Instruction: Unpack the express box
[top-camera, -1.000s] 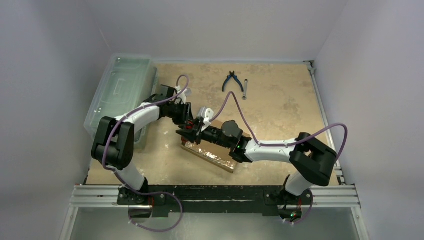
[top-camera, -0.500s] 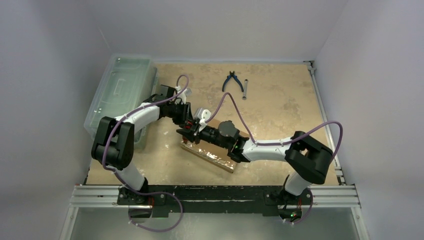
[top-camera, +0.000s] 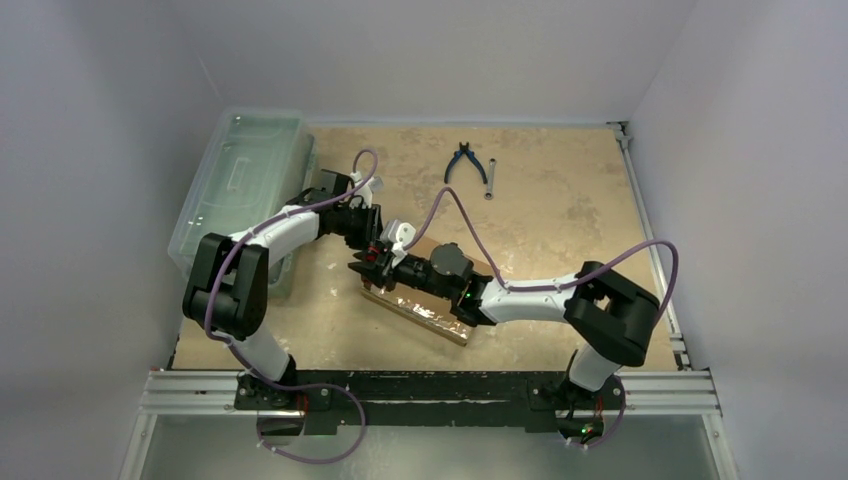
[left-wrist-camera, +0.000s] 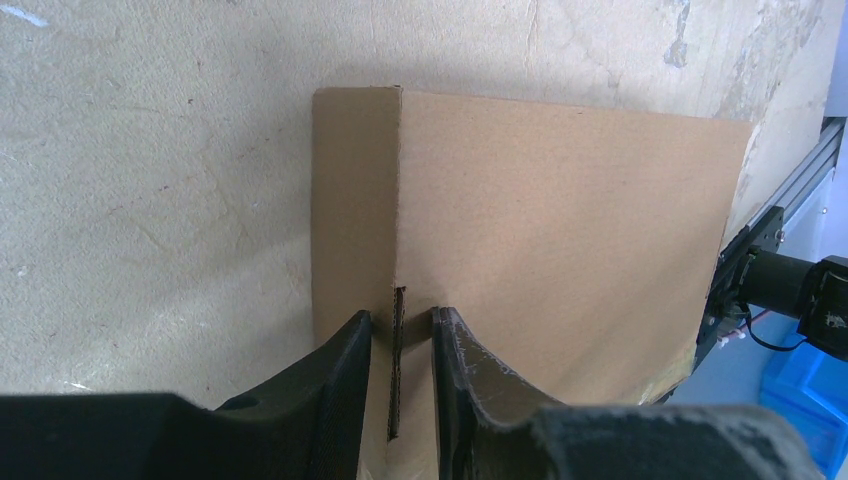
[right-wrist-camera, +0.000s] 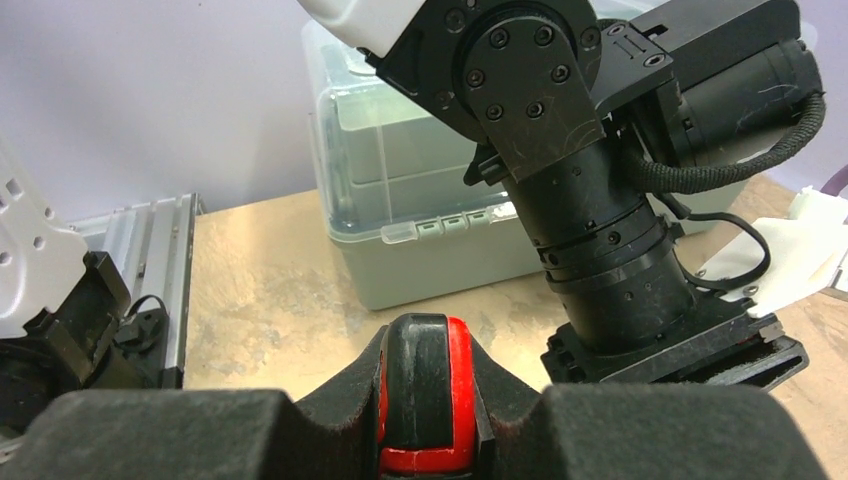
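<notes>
At the near middle of the table (top-camera: 560, 210), under both wrists: the express box (top-camera: 432, 318), flat brown cardboard, judged light, stiff-walled yet crushable, and best taken by a free flap edge. Right gripper (right-wrist-camera: 425, 365) pressed tight on a red-and-black tool (right-wrist-camera: 425, 410). Left gripper (left-wrist-camera: 398, 345) narrowly straddles an upright flap edge, contact uncertain. Beyond: clear bin (top-camera: 245, 175), pliers (top-camera: 464, 160).

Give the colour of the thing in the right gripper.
Black and red tool; clearest in the right wrist view.
</notes>
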